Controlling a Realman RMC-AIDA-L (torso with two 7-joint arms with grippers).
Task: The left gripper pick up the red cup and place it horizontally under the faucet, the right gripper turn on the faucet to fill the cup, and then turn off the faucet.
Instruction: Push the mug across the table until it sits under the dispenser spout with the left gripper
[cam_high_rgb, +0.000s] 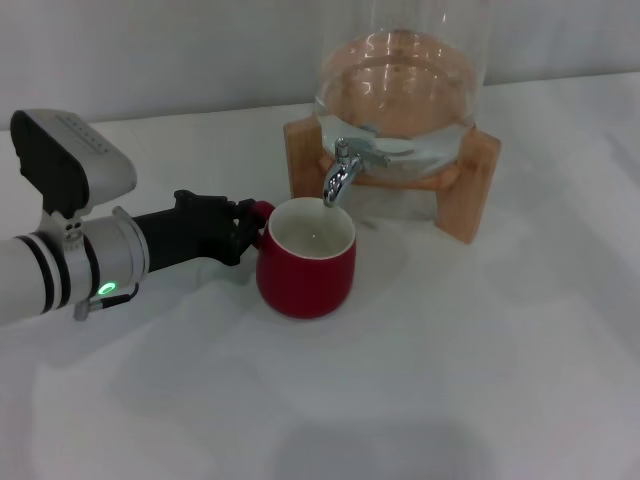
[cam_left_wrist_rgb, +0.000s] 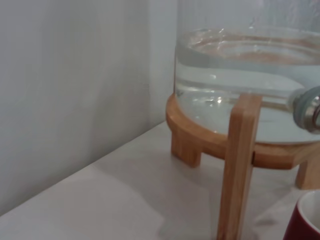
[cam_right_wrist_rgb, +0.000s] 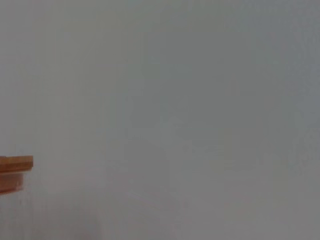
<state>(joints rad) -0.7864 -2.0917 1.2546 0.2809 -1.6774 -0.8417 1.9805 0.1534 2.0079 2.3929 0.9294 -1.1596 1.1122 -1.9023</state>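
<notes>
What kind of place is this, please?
Probably a lab test bench, not a real kitchen: a white table, a bare wall, and only a glass water dispenser and a red cup.

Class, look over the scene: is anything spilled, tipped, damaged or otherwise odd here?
Nothing stands out. The red cup stands upright under the faucet, no spill shows on the table, and the left end effector is at the cup's handle.
</notes>
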